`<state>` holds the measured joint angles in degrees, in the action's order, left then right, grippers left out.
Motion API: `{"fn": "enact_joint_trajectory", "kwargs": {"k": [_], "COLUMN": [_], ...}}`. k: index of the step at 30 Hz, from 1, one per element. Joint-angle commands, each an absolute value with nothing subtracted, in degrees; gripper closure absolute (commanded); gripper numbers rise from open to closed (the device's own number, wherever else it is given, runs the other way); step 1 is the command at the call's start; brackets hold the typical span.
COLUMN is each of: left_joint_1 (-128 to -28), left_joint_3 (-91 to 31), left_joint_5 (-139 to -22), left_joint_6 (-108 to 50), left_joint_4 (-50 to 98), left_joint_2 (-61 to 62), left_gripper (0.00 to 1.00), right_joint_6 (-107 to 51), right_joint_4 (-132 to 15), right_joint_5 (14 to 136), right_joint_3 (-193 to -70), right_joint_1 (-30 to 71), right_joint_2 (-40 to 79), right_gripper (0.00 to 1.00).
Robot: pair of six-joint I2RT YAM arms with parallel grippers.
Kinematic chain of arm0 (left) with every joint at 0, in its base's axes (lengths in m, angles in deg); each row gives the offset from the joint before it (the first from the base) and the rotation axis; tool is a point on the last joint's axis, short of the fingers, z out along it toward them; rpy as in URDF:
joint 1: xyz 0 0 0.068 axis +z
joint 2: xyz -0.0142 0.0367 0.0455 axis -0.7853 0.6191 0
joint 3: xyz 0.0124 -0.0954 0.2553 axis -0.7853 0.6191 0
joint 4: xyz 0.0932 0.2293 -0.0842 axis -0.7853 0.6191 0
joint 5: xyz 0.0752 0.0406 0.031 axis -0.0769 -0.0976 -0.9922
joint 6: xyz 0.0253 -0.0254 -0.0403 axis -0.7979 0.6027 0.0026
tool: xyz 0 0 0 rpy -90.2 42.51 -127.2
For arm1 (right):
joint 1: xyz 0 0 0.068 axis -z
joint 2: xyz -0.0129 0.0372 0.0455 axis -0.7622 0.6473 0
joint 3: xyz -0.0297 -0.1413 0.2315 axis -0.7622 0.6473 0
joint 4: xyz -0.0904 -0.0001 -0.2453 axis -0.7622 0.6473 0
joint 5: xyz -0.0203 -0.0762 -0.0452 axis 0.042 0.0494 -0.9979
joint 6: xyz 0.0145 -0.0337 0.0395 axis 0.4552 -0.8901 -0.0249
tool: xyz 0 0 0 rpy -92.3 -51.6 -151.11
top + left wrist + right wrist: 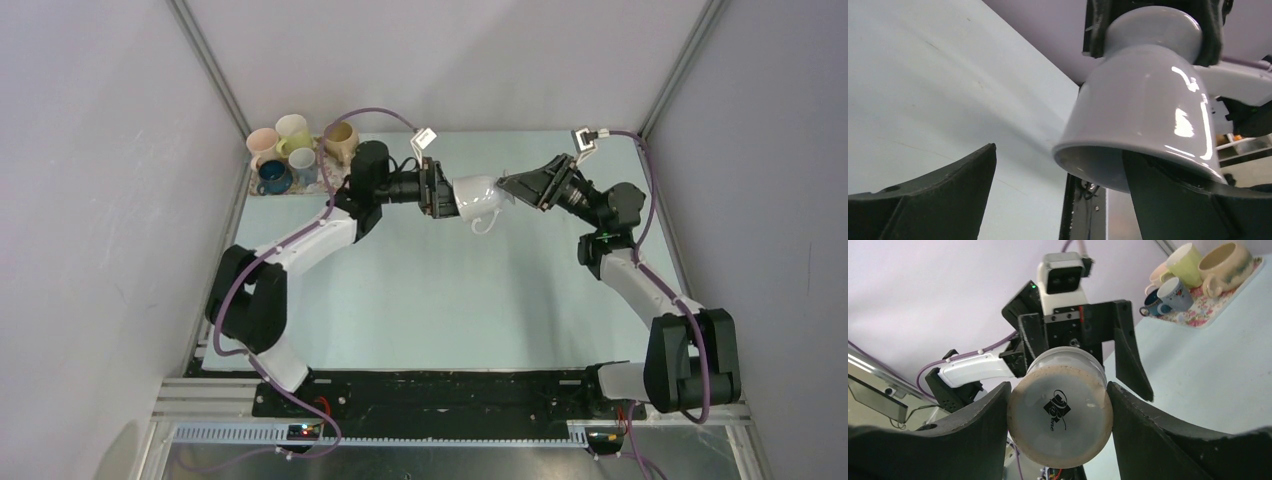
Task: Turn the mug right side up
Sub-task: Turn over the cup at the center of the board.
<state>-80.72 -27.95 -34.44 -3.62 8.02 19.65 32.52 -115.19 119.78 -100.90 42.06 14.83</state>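
A white mug (478, 197) hangs on its side in the air over the far middle of the table. Its mouth faces my left gripper and its base faces my right gripper. The handle (486, 222) points toward the near side. My right gripper (520, 188) is shut on the mug's base, whose underside with a black logo (1058, 412) fills the right wrist view between the fingers (973, 425). My left gripper (1059, 150) is open at the mug's rim (1088, 165). One finger (1173, 200) sits at the mouth and the other (948, 195) stands well apart from it.
A floral tray (262, 188) with several mugs stands at the back left corner, and it also shows in the right wrist view (1213, 315). The pale table top (450, 300) lies below the mug. Grey enclosure walls stand on both sides and at the back.
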Motion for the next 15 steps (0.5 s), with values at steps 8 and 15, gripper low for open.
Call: {"fn": "enact_joint_trajectory", "kwargs": {"k": [8, 15], "left_joint_1": [-80.2, -78.6], "left_joint_3": [-23.8, -20.9], "left_joint_5": [-35.4, -34.5], "left_joint_6": [6.6, 14.6], "left_joint_4": [-7.9, -20.1], "left_joint_2": [16.6, 15.2], "left_gripper": [0.02, 0.02], "right_joint_6": [34.3, 34.5], "right_joint_4": [-125.4, -124.3], "right_joint_5": [114.5, 111.3], "right_joint_3": [-100.3, -98.2], "right_joint_1": [46.6, 48.7], "right_joint_2": [9.7, 8.5], "right_gripper": [1.0, 1.0]}}
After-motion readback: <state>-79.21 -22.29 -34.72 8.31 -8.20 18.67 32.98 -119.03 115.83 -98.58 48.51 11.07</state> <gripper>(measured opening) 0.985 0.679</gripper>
